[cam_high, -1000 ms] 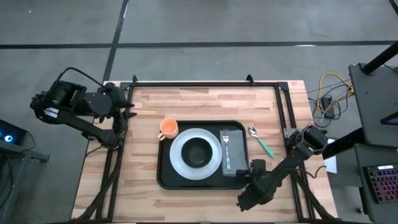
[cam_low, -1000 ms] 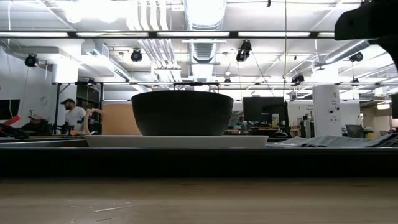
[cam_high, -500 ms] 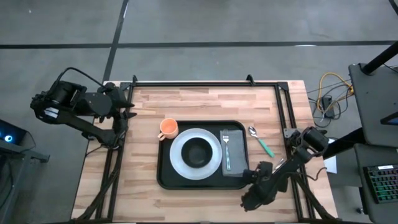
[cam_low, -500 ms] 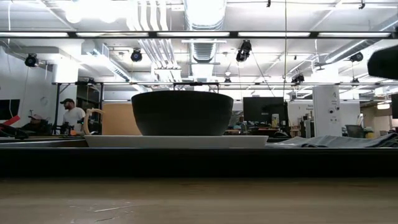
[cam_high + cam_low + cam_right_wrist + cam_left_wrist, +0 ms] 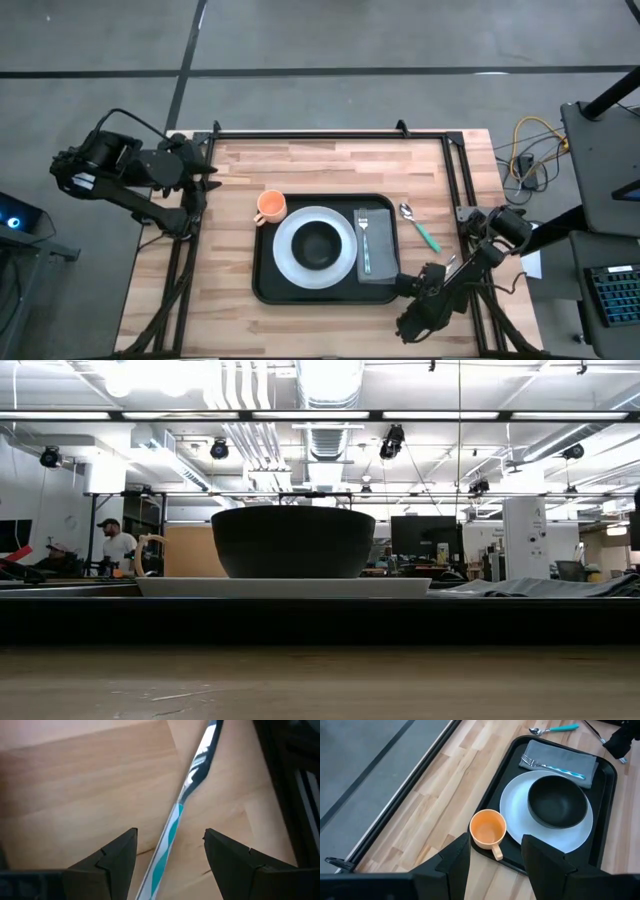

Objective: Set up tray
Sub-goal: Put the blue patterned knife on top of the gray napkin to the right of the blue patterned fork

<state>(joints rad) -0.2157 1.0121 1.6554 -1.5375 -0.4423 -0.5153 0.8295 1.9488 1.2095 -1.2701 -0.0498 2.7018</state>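
The tray [image 5: 266,285] sits mid-bench with plate, bowl, napkin and fork; the spoon [image 5: 421,228] lies on the bench just right of it. The right pincer [image 5: 170,855], open and empty, may nudge the knife away; the left pincer [image 5: 495,857] waits open at far left

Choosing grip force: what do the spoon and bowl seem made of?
Spoon: shiny metal bowl and neck that mirror the light, with a plain teal handle, likely plastic. Bowl: matte black with no glare, perhaps ceramic or melamine; the look leaves it open.
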